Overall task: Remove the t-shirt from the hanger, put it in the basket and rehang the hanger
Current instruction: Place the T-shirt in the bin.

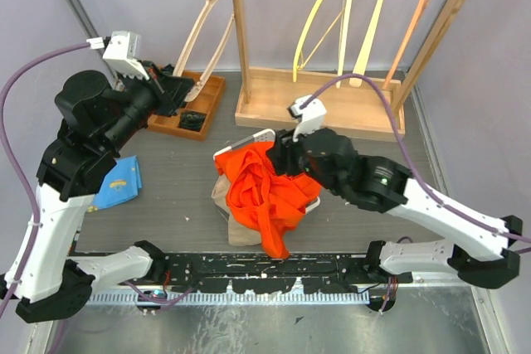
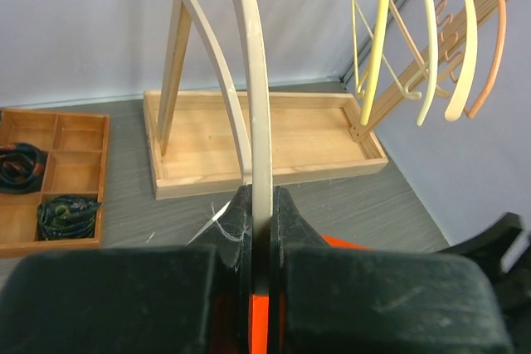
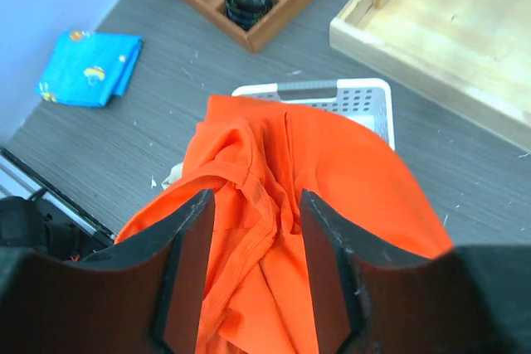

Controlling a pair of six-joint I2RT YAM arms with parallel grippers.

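The orange t-shirt (image 1: 261, 192) lies heaped over a white basket (image 1: 245, 140) at the table's middle. It fills the lower middle of the right wrist view (image 3: 348, 172). My right gripper (image 1: 278, 155) is open just above the shirt, its jaws (image 3: 255, 201) in the air with nothing between them. My left gripper (image 1: 184, 87) is shut on a pale wooden hanger (image 1: 203, 31), held upright at the back left, away from the shirt. In the left wrist view the hanger (image 2: 253, 80) rises bare from the closed jaws (image 2: 259, 192). A bit of orange shirt (image 2: 342, 244) shows below.
A wooden rack (image 1: 323, 97) with several hangers (image 1: 332, 14) stands at the back. A wooden compartment tray (image 1: 199, 109) with black items sits back left. A blue cloth (image 1: 120, 181) lies at the left. The basket rim (image 3: 357, 93) shows beyond the shirt.
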